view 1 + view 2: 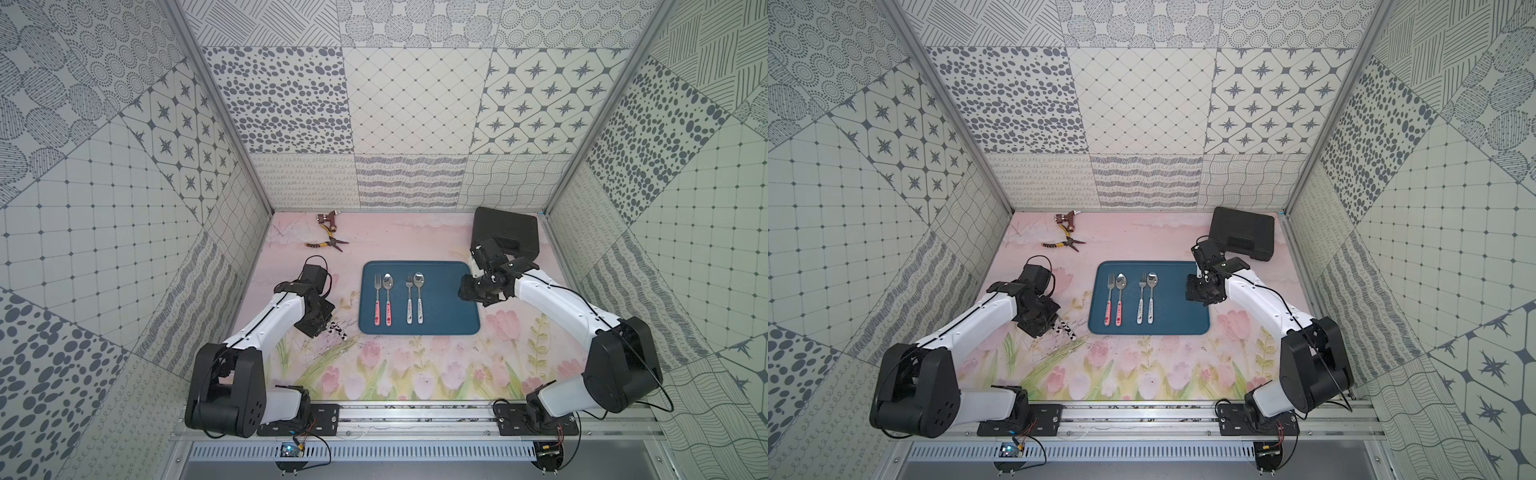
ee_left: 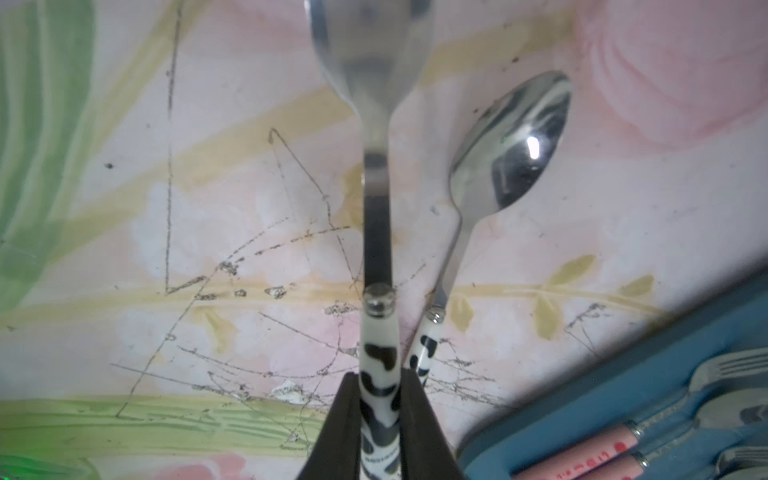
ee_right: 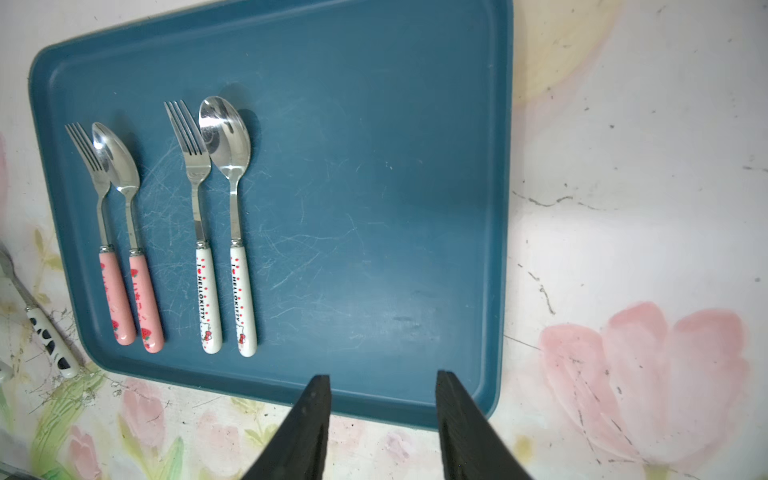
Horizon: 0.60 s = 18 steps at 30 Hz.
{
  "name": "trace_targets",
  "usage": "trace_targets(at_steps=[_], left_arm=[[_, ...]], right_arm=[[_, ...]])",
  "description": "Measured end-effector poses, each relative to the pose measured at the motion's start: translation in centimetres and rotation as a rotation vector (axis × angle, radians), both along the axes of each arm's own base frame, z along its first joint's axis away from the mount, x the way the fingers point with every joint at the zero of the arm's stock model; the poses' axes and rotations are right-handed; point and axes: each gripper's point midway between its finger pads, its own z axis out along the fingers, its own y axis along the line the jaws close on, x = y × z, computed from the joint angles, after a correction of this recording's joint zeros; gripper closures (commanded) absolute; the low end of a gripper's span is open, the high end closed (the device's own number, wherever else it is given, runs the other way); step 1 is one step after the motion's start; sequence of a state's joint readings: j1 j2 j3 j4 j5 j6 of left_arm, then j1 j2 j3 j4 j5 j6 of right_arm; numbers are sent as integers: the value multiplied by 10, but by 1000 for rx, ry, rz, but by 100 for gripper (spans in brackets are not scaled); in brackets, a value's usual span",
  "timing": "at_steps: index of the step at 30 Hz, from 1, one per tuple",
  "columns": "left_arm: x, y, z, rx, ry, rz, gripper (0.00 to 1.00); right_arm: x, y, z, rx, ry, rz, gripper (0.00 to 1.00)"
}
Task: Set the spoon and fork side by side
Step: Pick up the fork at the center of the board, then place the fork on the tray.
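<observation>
My left gripper (image 2: 380,378) is shut on the cow-patterned handle of a fork (image 2: 376,232). The fork's head is blurred and cut off by the frame edge. A matching cow-patterned spoon (image 2: 509,143) lies on the flowered mat right beside it. In both top views a cow-patterned handle (image 1: 337,330) (image 1: 1065,328) pokes out from under the left gripper (image 1: 322,328), left of the blue tray (image 1: 449,307). My right gripper (image 3: 382,374) is open and holds nothing, hovering over the tray's (image 3: 374,208) near right corner.
On the tray, a pink-handled fork (image 1: 377,299) and spoon (image 1: 388,297) lie paired. A white-handled fork (image 1: 409,299) and spoon (image 1: 419,297) lie paired too. Pliers (image 1: 326,243) and a metal fitting (image 1: 326,218) lie at the back left. A black case (image 1: 507,232) sits at the back right.
</observation>
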<state>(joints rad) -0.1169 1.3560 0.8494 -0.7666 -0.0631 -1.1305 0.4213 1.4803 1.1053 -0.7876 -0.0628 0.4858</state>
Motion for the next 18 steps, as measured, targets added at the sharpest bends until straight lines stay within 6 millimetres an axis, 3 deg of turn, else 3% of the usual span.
trace_targets(at_steps=[5,11,14,18], left_arm=[[30,-45,36,20,-43,-189,92],[77,-140,85,27,-128,-479,93],[89,-189,92,23,-137,-613,93],[92,-247,81,24,-115,-773,93]], right_arm=[[10,-17,3,-3,-9,-61,56],[23,-60,2,-18,-5,-205,56],[26,-77,2,-17,-6,-259,56],[25,-90,2,-18,-4,-298,56]])
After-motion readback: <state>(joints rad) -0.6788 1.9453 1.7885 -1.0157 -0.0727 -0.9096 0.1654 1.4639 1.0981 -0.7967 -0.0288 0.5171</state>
